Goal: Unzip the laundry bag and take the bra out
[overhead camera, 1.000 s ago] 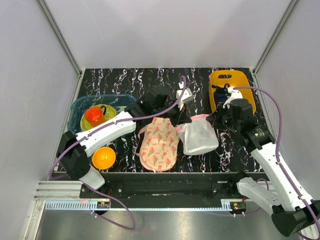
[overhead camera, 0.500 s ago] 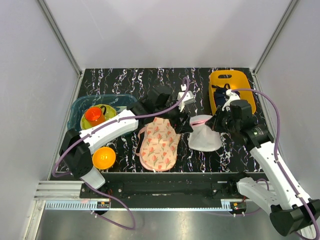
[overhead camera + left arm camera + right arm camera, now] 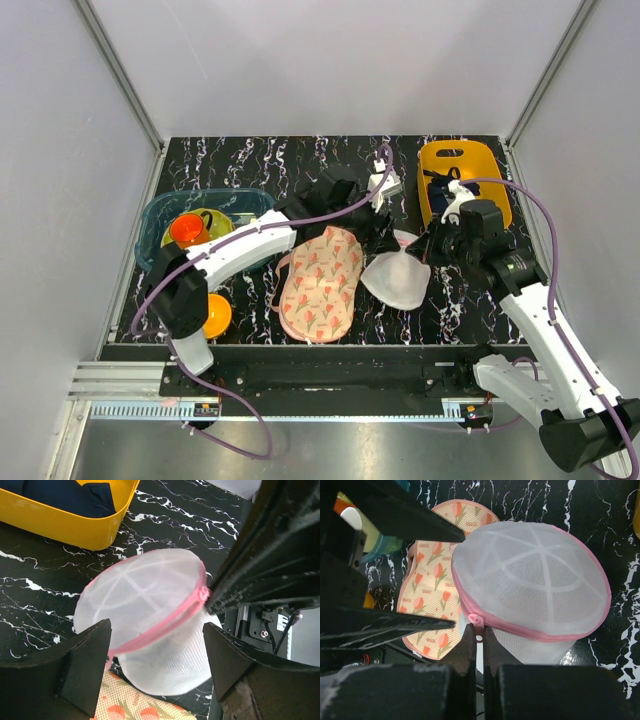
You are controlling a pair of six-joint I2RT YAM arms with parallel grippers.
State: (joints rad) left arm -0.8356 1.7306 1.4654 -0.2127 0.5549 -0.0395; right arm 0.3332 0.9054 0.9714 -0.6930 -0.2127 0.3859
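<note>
The laundry bag (image 3: pixel 395 280) is a white mesh dome with pink zipper trim, hanging from my right gripper above the black marbled table right of centre. My right gripper (image 3: pixel 479 632) is shut on the bag's small pink zipper pull (image 3: pixel 480 626), at the rim on the bag's (image 3: pixel 535 580) far side. My left gripper (image 3: pixel 156 635) stands open just above the bag (image 3: pixel 145 615), its two fingers on either side and apart from the mesh. From above, the two grippers are close together at the bag's far edge. The bra is hidden.
A floral peach pad (image 3: pixel 320 280) lies just left of the bag. A yellow bin (image 3: pixel 463 180) with a dark navy garment (image 3: pixel 75 490) stands at the back right. At the left are a teal tub (image 3: pixel 165 215) holding an orange cup and an orange bowl (image 3: pixel 217 315).
My left gripper has opened and let go of the bag, then shifted back and right. The bag has slackened from a stretched sheet into a dome. The right gripper still pinches the pull.
</note>
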